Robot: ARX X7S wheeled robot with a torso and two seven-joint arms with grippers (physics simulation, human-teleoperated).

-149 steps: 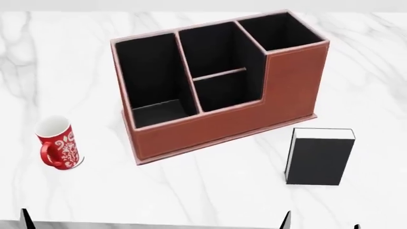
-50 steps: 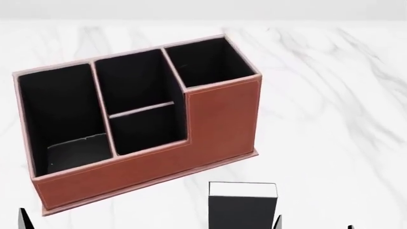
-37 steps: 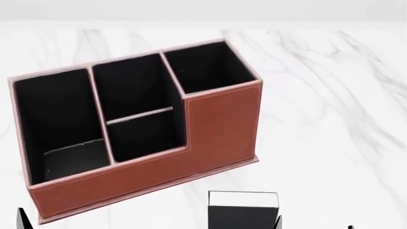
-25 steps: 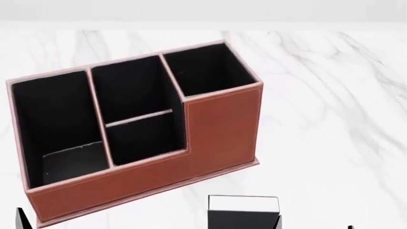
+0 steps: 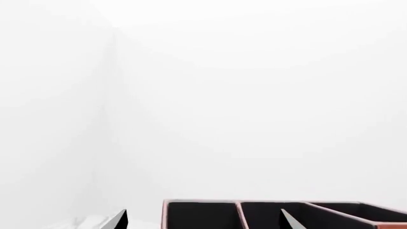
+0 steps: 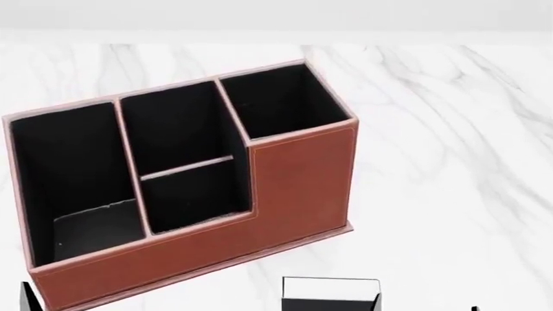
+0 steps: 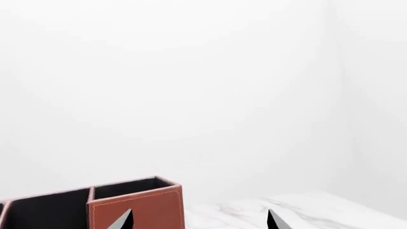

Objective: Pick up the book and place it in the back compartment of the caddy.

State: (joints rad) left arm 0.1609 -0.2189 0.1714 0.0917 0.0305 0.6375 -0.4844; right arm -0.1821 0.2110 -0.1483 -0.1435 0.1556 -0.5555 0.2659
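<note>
Lower in view than before: book (image 6: 329,293), caddy (image 6: 294,188).

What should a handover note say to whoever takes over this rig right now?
Left claw: open, empty, only its fingertips in view.
Right claw: open, empty.
Book: standing on the marble table in front of the caddy, at the head view's bottom edge, apart from it.
Back compartment: empty.
Done: nothing grasped or placed.
Left: grasp the book, lift it, lower it into the back compartment.
</note>
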